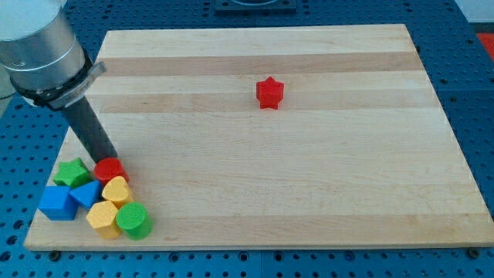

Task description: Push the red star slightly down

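The red star (pixel 270 93) lies alone on the wooden board (pixel 309 177), right of centre in the upper part of the view. My tip (pixel 109 158) is far away at the lower left, touching the top of a red round block (pixel 109 170) in a cluster of blocks. The rod slants up to the arm's grey body at the view's top left.
The cluster at the lower left holds a green star (pixel 73 172), a blue cube (pixel 56 202), a blue triangular block (pixel 85 193), a yellow heart-like block (pixel 117 189), a yellow hexagon (pixel 102 218) and a green cylinder (pixel 134 222).
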Available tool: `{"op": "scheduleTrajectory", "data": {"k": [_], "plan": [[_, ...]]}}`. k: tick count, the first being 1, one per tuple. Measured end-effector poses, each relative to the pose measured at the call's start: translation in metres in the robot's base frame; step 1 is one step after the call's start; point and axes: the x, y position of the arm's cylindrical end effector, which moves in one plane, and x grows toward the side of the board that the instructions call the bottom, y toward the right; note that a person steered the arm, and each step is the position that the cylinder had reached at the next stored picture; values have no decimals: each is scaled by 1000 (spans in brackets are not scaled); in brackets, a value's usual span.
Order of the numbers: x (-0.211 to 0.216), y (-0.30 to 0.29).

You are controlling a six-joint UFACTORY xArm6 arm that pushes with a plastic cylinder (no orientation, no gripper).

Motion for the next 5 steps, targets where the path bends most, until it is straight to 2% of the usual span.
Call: {"op": "scheduleTrajectory", "data": {"k": [2, 3, 5], "plan": [[-10, 10], [-10, 44], [-10, 176]]}}
